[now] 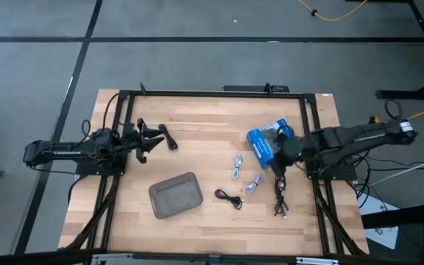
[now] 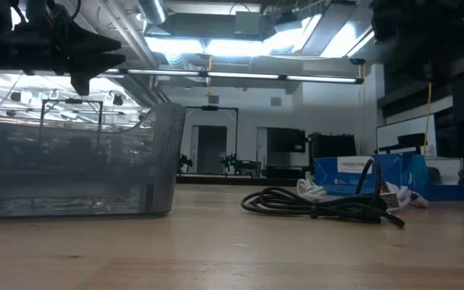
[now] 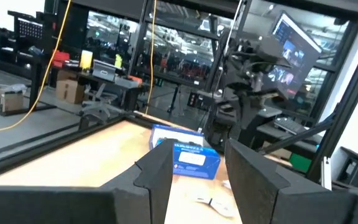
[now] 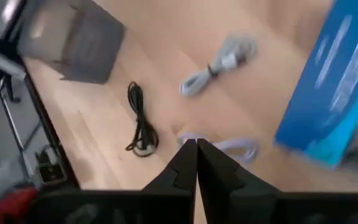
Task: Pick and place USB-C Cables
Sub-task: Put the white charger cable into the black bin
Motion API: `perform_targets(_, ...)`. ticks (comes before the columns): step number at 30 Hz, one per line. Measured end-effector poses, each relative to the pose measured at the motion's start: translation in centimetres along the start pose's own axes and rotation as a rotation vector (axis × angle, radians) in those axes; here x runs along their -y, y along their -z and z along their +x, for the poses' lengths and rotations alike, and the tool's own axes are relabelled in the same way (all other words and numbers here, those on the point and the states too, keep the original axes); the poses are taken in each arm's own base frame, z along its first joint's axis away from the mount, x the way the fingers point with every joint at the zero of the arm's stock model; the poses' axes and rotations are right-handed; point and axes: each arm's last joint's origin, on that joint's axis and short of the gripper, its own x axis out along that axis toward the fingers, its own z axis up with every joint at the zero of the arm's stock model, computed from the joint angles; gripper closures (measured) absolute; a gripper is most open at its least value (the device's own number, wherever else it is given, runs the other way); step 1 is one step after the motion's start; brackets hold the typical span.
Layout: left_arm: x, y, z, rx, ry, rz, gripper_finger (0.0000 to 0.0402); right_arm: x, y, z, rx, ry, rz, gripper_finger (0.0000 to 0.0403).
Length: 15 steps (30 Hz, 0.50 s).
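Observation:
Two silvery-white cables [image 1: 238, 168] [image 1: 254, 184] and a black cable [image 1: 229, 197] lie on the table between the grey tray [image 1: 175, 195] and the blue packet [image 1: 262, 144]. Another black bundle [image 1: 280, 200] lies near the table's right edge. My right gripper [image 1: 279, 166] hovers beside the packet, above that bundle, with its fingers shut; in the right wrist view, the right gripper [image 4: 196, 148] has nothing between its fingers and points over one white cable [image 4: 232, 148]. My left gripper [image 1: 155, 138] waits open above the far left of the table, and its open fingers also frame the left wrist view [image 3: 197, 177].
The tray [image 2: 71, 161] stands empty near the table's near edge, left of the middle. The blue packet [image 2: 377, 173] lies toward the far right, with a black cable [image 2: 321, 205] in front of it. A black frame runs along the table's edges.

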Motion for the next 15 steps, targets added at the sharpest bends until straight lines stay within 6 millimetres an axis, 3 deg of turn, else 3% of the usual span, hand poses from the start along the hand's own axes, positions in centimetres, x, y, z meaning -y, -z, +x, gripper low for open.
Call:
perform_targets(3,0.0,0.1,0.0,-0.007,-0.009,0.002,0.0262,-0.8,1.1,1.5,-0.029,0.054,0.103,0.0386)
perform_targets(7,-0.1,0.1,0.0,-0.006,-0.012,0.002,0.0262,-1.6,1.8,3.5,-0.006,0.107,0.113,0.0386)
perform_targets(15,-0.2,0.0,0.0,0.012,-0.074,0.003,0.0262,-2.5,-0.1,7.4,0.035,0.077,-0.196,0.0386)
